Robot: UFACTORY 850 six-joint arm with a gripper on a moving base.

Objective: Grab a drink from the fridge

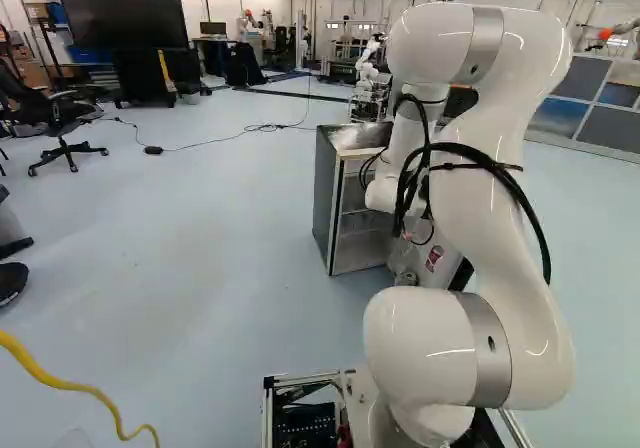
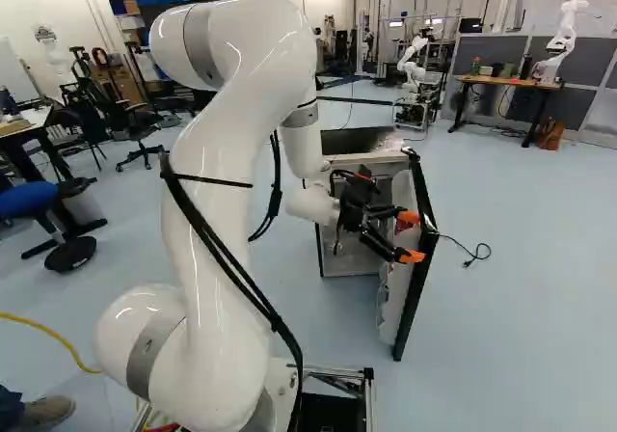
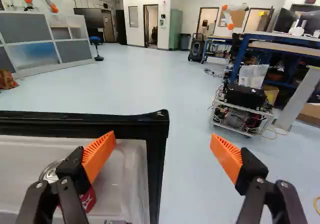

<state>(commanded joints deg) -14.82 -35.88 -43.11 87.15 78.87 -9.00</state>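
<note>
My gripper [image 2: 411, 236] stands open at the fridge's swung-out door [image 2: 421, 292], beside its black frame. In the wrist view my gripper [image 3: 163, 156] has one finger over the door's white inner side and the other outside, past the door's corner. A red can [image 3: 88, 200] with a silver top stands in the door, partly hidden behind the first finger; nothing is held. The left base view shows the red can [image 1: 434, 257] in the door and a silver can top [image 1: 407, 278] lower down. The fridge body [image 1: 337, 203] has its front open, with shelves visible inside.
A cable [image 2: 475, 254] lies on the floor beyond the door. Farther off are another robot [image 2: 562, 37] by a wooden table [image 2: 511, 82], grey partitions [image 3: 30, 41] and a cart with electronics [image 3: 243, 115]. A yellow cable [image 1: 70, 386] runs along the floor near the base.
</note>
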